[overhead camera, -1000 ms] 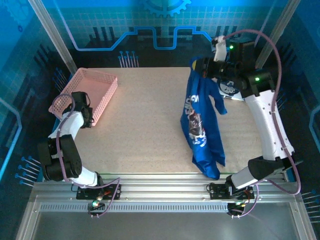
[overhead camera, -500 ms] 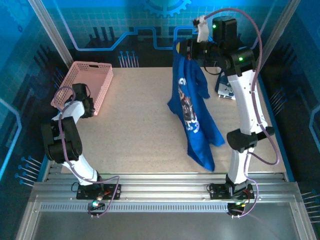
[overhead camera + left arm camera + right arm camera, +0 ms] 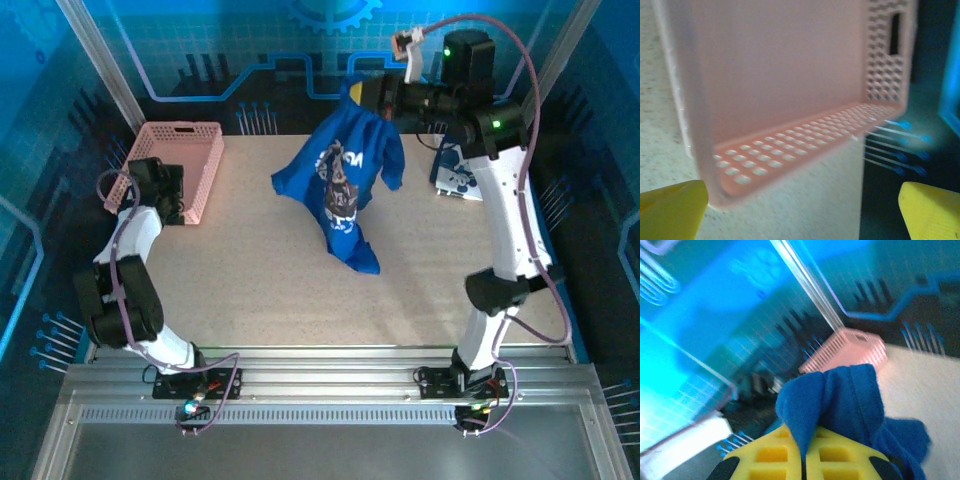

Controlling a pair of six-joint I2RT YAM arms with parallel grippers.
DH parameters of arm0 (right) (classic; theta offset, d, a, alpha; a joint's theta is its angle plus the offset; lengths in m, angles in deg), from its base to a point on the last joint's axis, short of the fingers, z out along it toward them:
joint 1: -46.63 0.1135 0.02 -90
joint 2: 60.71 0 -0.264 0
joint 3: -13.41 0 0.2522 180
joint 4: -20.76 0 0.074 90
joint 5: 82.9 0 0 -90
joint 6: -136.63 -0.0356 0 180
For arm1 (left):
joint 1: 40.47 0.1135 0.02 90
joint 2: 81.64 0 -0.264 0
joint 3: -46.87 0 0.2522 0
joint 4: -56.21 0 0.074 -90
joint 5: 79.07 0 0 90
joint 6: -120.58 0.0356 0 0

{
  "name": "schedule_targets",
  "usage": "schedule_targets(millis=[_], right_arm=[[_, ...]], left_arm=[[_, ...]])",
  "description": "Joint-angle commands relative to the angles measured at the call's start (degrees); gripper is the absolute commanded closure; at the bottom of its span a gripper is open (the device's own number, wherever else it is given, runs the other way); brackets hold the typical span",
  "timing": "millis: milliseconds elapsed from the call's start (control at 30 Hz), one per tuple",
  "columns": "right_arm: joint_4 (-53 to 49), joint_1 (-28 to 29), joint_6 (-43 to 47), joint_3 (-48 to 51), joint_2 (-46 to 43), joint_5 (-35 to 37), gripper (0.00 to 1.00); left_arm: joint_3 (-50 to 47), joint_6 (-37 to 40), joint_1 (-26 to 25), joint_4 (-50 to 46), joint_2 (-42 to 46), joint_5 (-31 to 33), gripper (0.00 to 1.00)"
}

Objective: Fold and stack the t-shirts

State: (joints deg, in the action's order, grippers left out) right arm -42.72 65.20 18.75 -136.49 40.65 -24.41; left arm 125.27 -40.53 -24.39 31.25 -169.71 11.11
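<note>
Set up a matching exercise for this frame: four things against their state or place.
1 left gripper
2 right gripper
3 pink basket
4 hanging t-shirt

A shut on blue cloth
B far left of the table
C open
D dangling above the table's middle

Pairs: 1-C, 2-A, 3-B, 4-D

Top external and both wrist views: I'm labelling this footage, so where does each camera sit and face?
Top external: above, behind the robot, looking down at the table; both arms show.
Left wrist: on the left arm, facing the pink basket; open left pincer.
Right wrist: on the right arm, looking leftward; right pincer shut on the blue t-shirt.
Shared by all: the basket.
</note>
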Motion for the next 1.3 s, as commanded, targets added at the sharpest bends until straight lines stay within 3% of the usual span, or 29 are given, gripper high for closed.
schedule_targets(millis=[0,133,200,300,400,467,600,667,733,867,1000,1267], right_arm=[[3.0,-4.8,1.2,23.7,-9.8,5.1,1.0],[11.9,-12.7,-0.8,51.3,-18.0,6.8,0.99],[10.4,-14.6,1.7,59.2,-19.5,12.1,0.97],[13.2,-18.1,2.8,69.1,-21.0,14.2,0.93],[15.9,-20.5,2.9,74.9,-22.6,19.2,0.75],[14.0,-21.1,2.9,75.4,-22.6,23.0,0.52],[13.6,-18.9,3.6,73.4,-23.3,20.4,0.39],[15.1,-14.6,4.9,72.1,-24.2,18.5,0.27],[13.5,-9.6,7.6,69.6,-23.0,19.7,0.22],[7.0,-4.0,8.8,65.2,-16.6,22.5,0.21],[10.6,0.2,6.4,67.3,-14.4,18.0,0.21],[11.7,9.1,5.0,63.5,-6.7,20.3,0.22]], left_arm=[[2.9,9.0,-3.8,-3.0,7.2,-1.8,0.01],[0.4,16.9,-12.1,-3.8,12.3,-5.2,0.01],[-2.9,19.2,-16.7,-3.8,14.1,-6.6,0.01],[-8.7,18.9,-21.9,-4.3,16.3,-7.5,0.01],[-15.6,16.5,-25.5,0.3,17.6,-10.2,0.01],[-17.9,16.1,-27.6,1.3,17.0,-11.1,0.01],[-18.2,16.8,-28.7,0.5,12.9,-14.0,0.01],[-17.1,16.9,-29.2,0.4,9.0,-16.7,0.03],[-15.0,18.0,-30.1,-1.5,5.0,-18.2,0.06],[-11.7,18.5,-31.5,-2.3,-1.7,-21.6,0.16],[-9.3,19.0,-32.2,-4.5,-6.5,-21.5,0.26],[-5.5,18.5,-32.6,-1.5,-13.9,-20.5,0.38]])
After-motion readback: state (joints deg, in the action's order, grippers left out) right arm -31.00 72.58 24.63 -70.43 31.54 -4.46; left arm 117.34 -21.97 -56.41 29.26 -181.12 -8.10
